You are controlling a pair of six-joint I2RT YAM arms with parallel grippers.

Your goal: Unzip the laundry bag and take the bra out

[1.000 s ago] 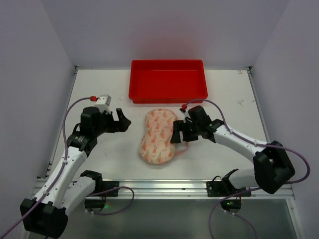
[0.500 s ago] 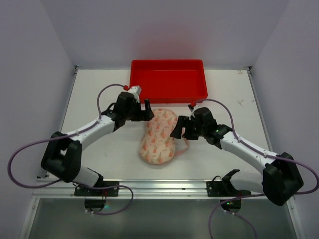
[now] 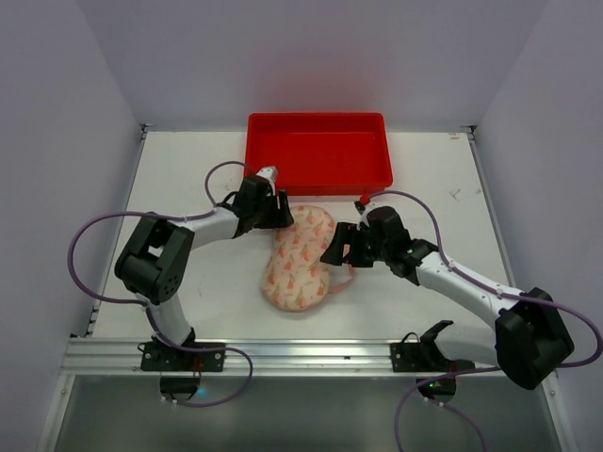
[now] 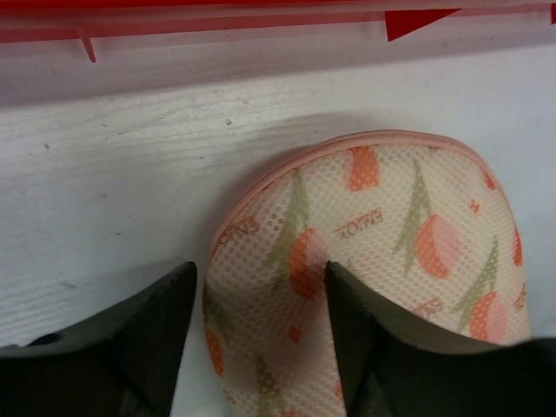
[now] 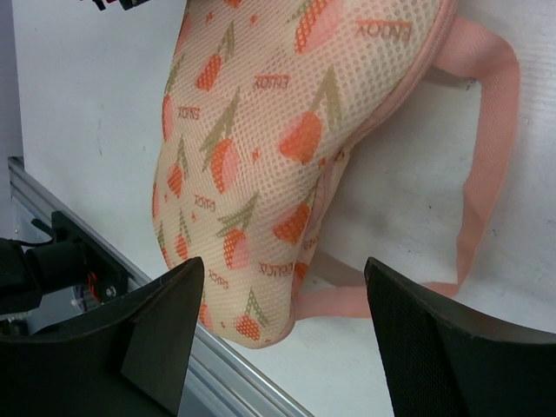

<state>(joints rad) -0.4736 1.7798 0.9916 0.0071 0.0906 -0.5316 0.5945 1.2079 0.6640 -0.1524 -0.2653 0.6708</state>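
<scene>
The laundry bag point(image 3: 300, 254) lies zipped shut on the white table, cream mesh with an orange print and a pink rim. My left gripper point(image 3: 281, 215) is at the bag's far left end. In the left wrist view the jaws point(image 4: 259, 269) straddle a fold of the bag point(image 4: 391, 226): the right finger presses the mesh, while a thin gap shows beside the left finger. My right gripper point(image 3: 336, 247) hovers open over the bag's right edge. Its wrist view shows the bag point(image 5: 261, 130) and a pink strap point(image 5: 486, 165) below the wide fingers point(image 5: 282, 265). The bra is hidden.
The red tray point(image 3: 318, 184) stands just behind the bag, its near wall close to my left gripper and seen as a red band point(image 4: 261, 17) in the left wrist view. An aluminium rail point(image 3: 301, 353) runs along the table's near edge. White walls enclose the table on three sides.
The left arm swung from the table's left side to the bag's far end, and its jaws narrowed around the bag's edge. The right gripper shifted slightly and stayed open.
</scene>
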